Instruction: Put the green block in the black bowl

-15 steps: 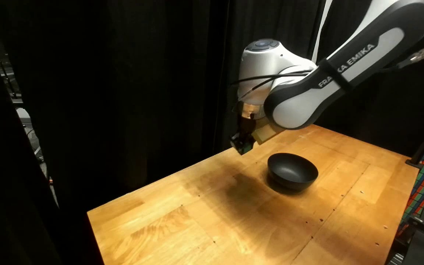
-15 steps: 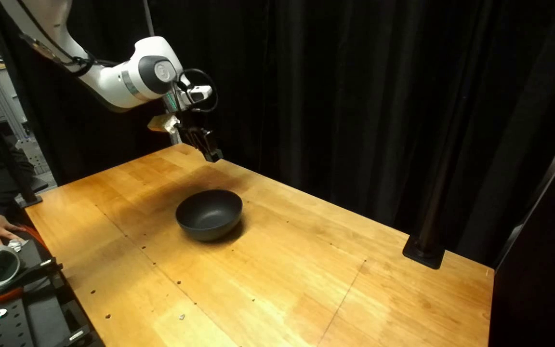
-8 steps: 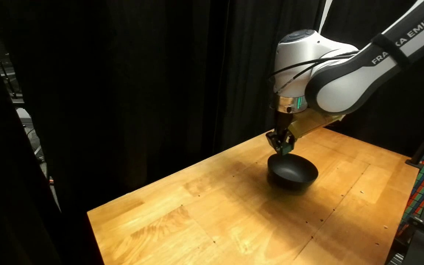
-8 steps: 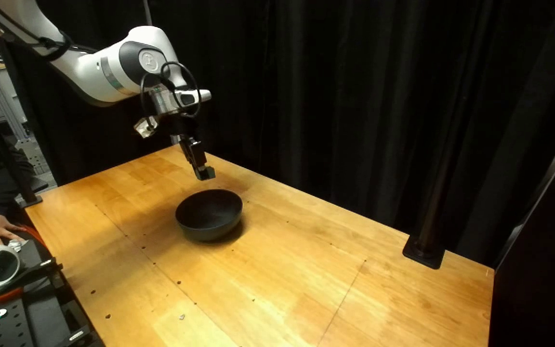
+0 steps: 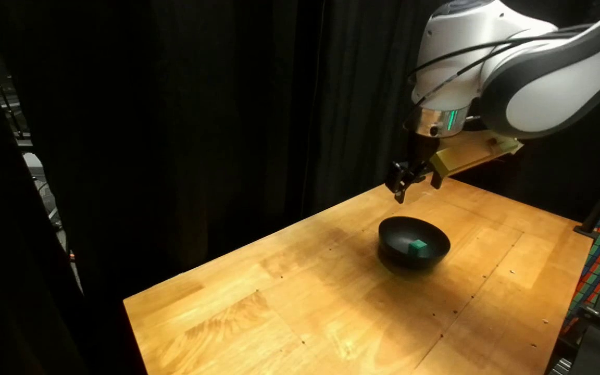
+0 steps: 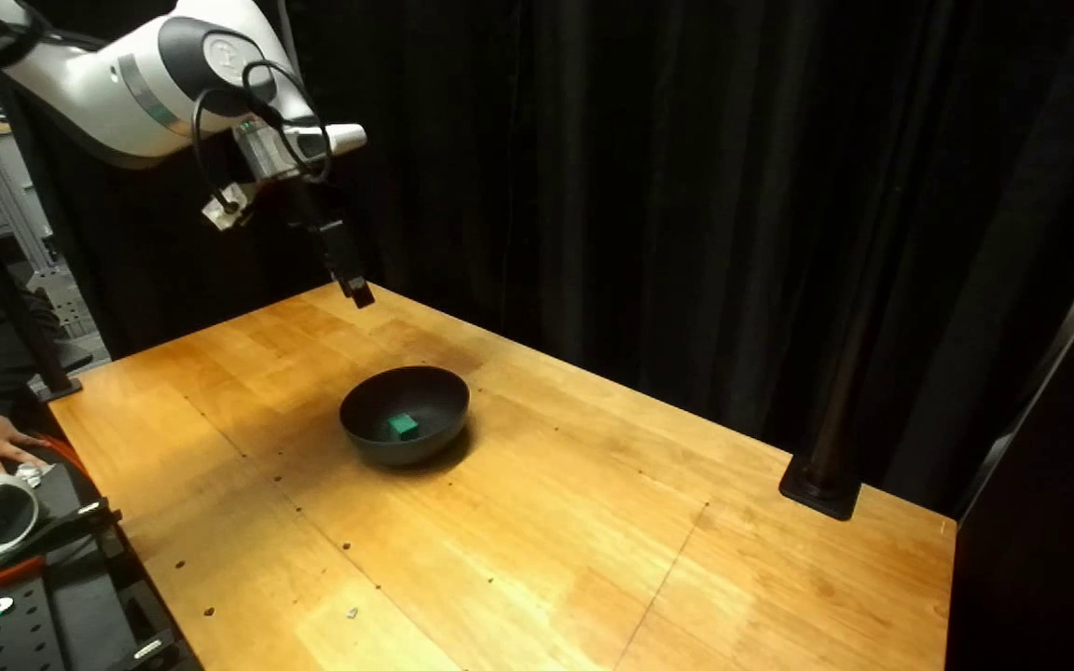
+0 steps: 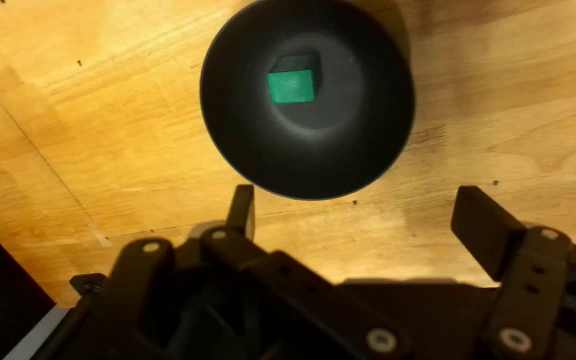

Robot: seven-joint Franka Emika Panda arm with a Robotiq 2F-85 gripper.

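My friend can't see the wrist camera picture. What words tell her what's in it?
A green block sits inside a round black bowl on a wooden table, seen from above. An open claw, holding nothing, fills much of the bottom.

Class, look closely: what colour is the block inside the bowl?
The block is green; it shows best in the wrist view, inside the black bowl.

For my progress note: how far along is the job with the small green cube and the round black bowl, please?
Done: the small green cube lies inside the round black bowl in all three views.
In progress: nothing gripped; the open black two-fingered hand hangs above the wooden table, apart from both.
Left: apparently no placing, perhaps only moving the hand away.
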